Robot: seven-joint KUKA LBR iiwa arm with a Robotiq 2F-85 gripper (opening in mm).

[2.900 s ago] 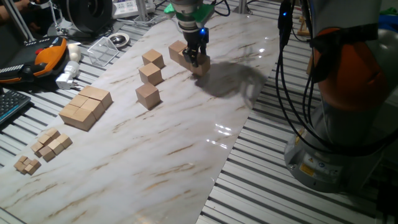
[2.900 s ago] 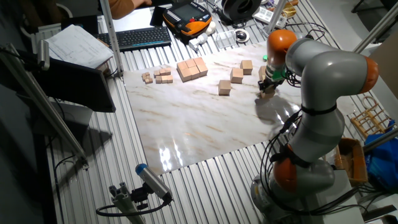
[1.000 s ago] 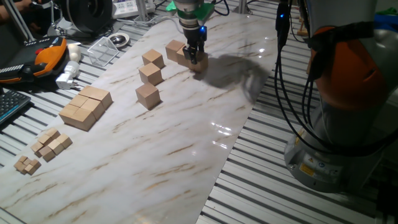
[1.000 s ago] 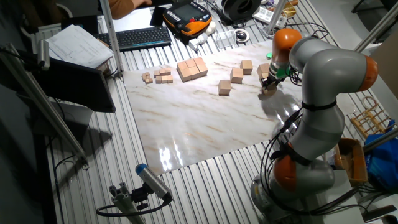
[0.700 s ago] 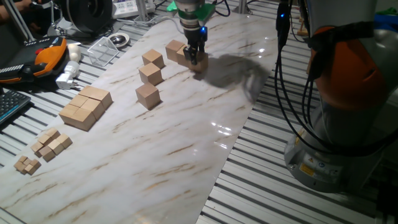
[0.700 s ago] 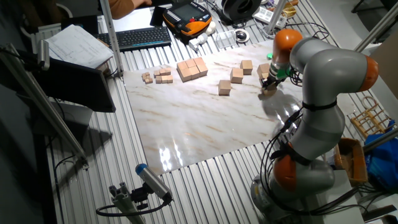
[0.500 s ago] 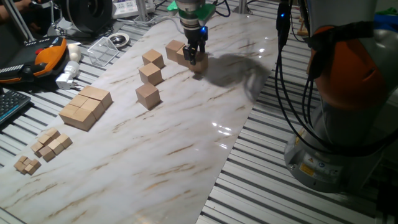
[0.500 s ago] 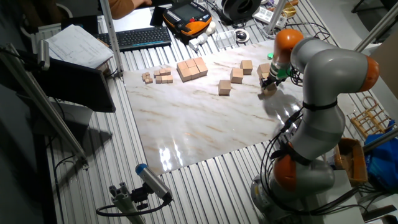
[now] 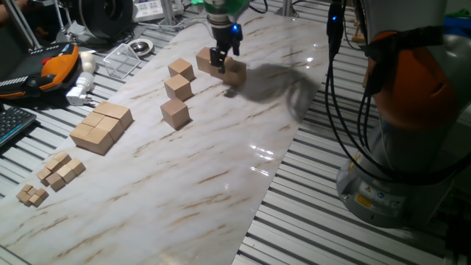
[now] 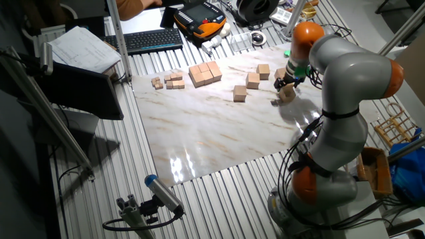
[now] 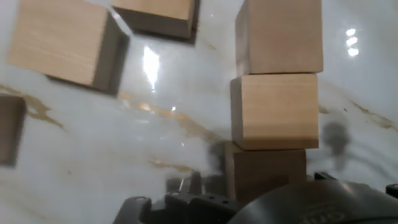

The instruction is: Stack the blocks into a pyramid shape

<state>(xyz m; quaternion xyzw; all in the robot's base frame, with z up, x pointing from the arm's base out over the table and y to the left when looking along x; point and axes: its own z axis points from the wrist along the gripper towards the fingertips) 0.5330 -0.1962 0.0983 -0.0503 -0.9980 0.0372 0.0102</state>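
Six tan wooden blocks lie on the marble board. Three form a touching row; its end blocks show in one fixed view (image 9: 204,57) (image 9: 237,71), and my hand hides the middle one. The hand view shows the row as a column (image 11: 275,111). Three loose blocks (image 9: 181,70) (image 9: 178,87) (image 9: 175,113) lie to the left. My gripper (image 9: 218,62) hovers just above the row's middle, open and holding nothing. It also shows in the other fixed view (image 10: 284,82). Its fingertips show at the bottom of the hand view.
A flat slab of joined cubes (image 9: 101,126) and clusters of tiny cubes (image 9: 59,171) (image 9: 32,194) sit at the board's left end. A controller (image 9: 51,66), a white tool (image 9: 79,88) and a keyboard (image 9: 11,125) lie beyond the board. The robot base (image 9: 397,147) stands at right.
My gripper has let go of the block at the row's right end, risen a little and shifted left over the row. The block stays on the board.
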